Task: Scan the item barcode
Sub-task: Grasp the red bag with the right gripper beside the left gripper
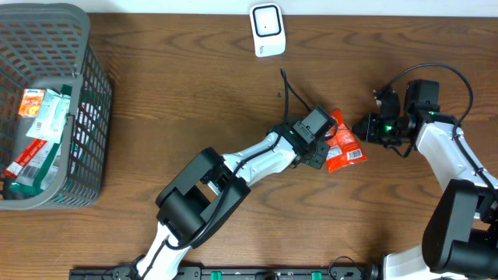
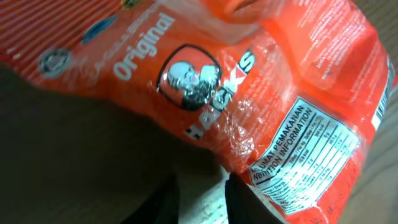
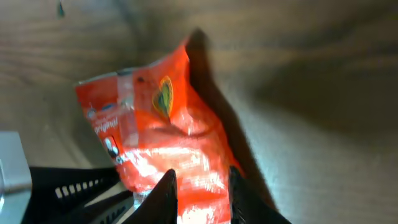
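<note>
The item is an orange snack packet lying on the wooden table right of centre. In the left wrist view the packet fills the top, its white nutrition panel facing up; I cannot make out a barcode. My left gripper sits at the packet's left edge, and its jaws stand slightly apart with bare table between them. My right gripper is at the packet's right end. It is open, and the packet shows beyond its tips. A white scanner stands at the back centre.
A grey plastic basket holding several more packets stands at the far left. Black cables trail behind both arms. Bare wood lies between the basket and the left arm.
</note>
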`<state>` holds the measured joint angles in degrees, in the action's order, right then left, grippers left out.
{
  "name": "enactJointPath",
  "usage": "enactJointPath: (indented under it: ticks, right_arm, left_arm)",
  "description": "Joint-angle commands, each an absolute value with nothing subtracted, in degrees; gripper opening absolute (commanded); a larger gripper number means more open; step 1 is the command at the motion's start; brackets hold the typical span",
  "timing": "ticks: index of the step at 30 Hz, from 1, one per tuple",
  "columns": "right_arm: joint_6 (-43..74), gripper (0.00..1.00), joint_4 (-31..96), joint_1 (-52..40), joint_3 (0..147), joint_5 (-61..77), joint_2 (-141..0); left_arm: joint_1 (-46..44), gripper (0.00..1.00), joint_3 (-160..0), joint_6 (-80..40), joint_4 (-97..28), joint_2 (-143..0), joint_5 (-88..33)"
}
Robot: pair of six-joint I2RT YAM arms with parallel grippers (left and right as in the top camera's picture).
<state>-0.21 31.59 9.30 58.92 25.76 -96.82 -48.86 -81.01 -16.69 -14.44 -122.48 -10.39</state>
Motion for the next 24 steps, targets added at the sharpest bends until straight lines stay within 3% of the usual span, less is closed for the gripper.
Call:
enactJointPath:
  ticks: [1,13,19,24]
  right_arm:
    - [0.4,0.24,30.13,8.91,57.17,25.54,-96.68]
    - [4.23,0.29,29.54,8.91,48.27,25.5,-96.68]
    - [4.36,0.17,35.77,8.91,48.07,25.54,-96.01]
    - [5.13,0.21,40.1,8.91,48.49,24.21,-92.42]
  left_arm:
    - [-48.66,0.27,-80.68,-14.66,-14.2,-124.33,-7.86]
    - [-48.73,0.28,-80.68,-14.68,-13.28,-124.33,-7.88]
    - [-48.73,0.28,-80.68,-14.66,-15.9,-124.33,-7.9]
    - [-48.73,0.28,-80.68,-14.68,-16.45,-124.33,-8.54]
